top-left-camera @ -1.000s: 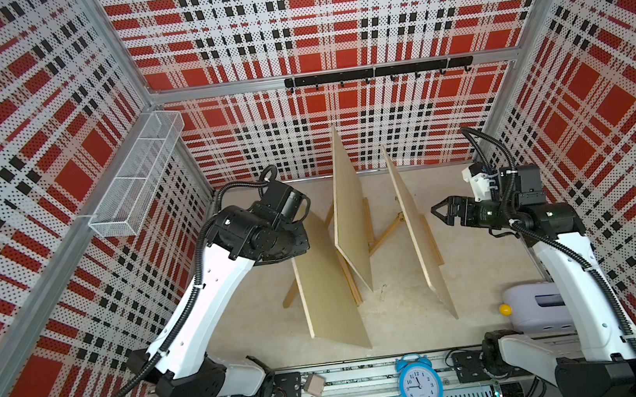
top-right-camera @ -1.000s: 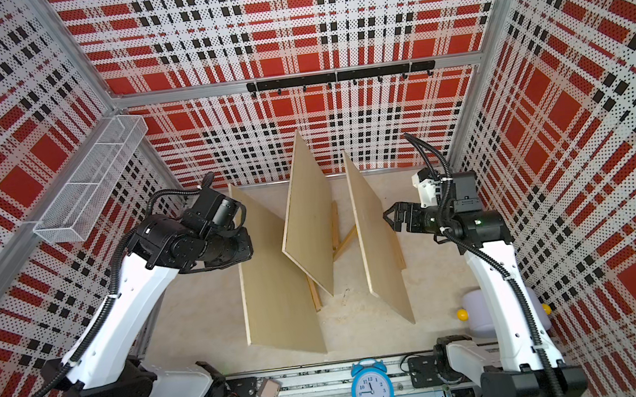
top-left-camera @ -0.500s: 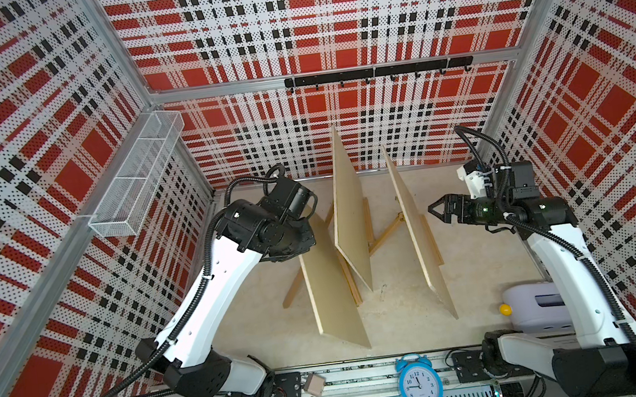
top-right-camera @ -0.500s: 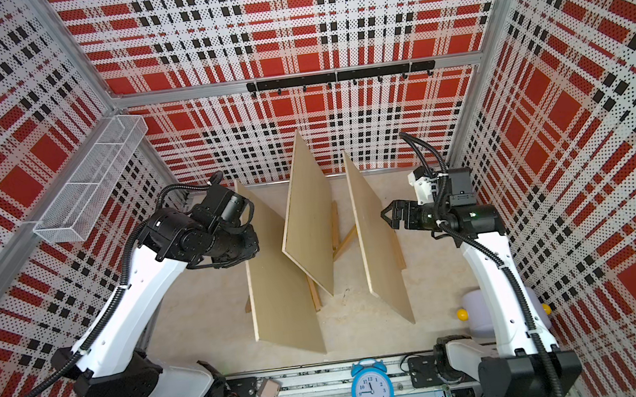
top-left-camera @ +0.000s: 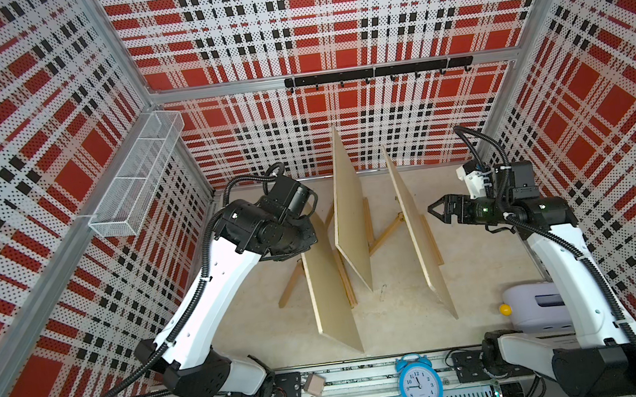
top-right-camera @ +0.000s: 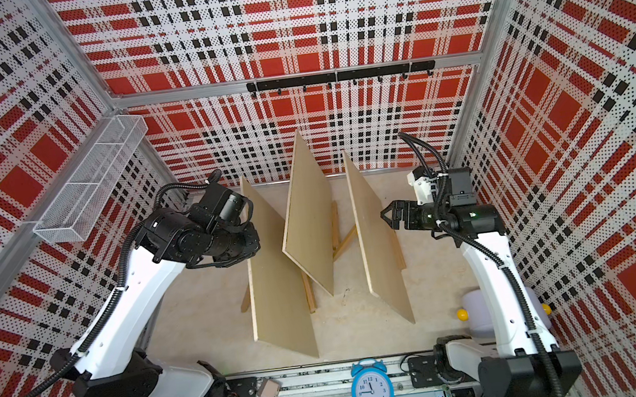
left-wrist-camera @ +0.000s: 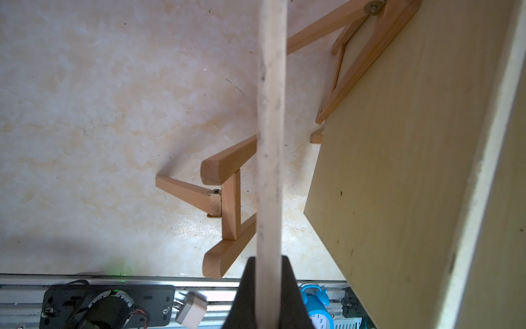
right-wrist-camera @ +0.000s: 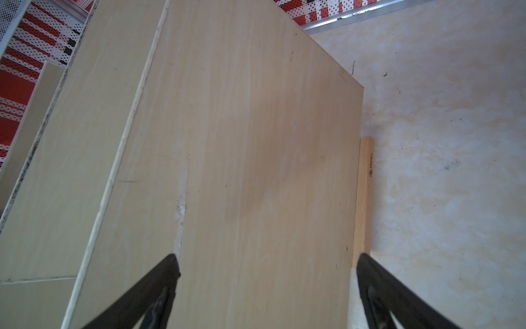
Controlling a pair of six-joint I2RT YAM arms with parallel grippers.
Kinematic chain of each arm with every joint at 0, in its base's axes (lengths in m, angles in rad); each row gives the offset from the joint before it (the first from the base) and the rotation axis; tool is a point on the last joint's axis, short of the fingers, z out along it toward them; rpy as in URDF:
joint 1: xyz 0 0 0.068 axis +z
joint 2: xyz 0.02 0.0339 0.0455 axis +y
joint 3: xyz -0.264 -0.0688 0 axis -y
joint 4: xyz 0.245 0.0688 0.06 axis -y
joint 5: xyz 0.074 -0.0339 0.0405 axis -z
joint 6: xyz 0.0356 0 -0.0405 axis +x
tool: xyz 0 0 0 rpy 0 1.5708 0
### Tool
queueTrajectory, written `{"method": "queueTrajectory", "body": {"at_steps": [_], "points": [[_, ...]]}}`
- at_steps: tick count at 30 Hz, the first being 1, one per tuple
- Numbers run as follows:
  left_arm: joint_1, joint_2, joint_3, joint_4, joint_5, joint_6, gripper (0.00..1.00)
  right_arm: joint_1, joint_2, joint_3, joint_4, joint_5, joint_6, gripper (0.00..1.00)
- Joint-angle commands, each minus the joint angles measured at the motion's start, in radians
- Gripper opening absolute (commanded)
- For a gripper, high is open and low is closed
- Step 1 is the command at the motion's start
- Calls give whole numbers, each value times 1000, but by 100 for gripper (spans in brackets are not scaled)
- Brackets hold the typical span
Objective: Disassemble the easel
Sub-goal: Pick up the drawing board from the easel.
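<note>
we see our left end effector (left-wrist-camera: 268,259) clenched on the top edge of the leftmost board (top-left-camera: 328,288); our right end effector (right-wrist-camera: 266,256) is spread wide, empty, just beside the rightmost board (top-left-camera: 418,237).

Three pale boards stood tilted on wooden easel legs (top-right-camera: 343,242) at the centre of the beige worktop (top-right-camera: 207,314): the left board (top-right-camera: 277,285), the middle board (top-right-camera: 306,217) and the right board (top-right-camera: 380,249). The left gripper (top-right-camera: 251,239) met the left board's upper edge, its jaws hidden behind the black wrist. The right gripper (top-right-camera: 386,215), at centre right, pointed at the right board with jaws spread, just short of it. A blue alarm clock (top-right-camera: 372,389) sat at the bottom edge, and a wire basket (top-right-camera: 90,184) hung at upper left.
</note>
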Motion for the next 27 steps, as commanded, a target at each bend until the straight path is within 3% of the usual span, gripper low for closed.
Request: {"method": "queueTrajectory", "body": {"at_steps": [1,18,27], "points": [[-7,-23,3,-32,-38,42,0,3,-2,6,15,-4,-23,100],[-21,-87,67,52,-97,72,0,3,-41,-11,-3,24,-23,100],[-34,-108,166,76,-56,117,0,4,-55,-18,1,30,-11,100]]}}
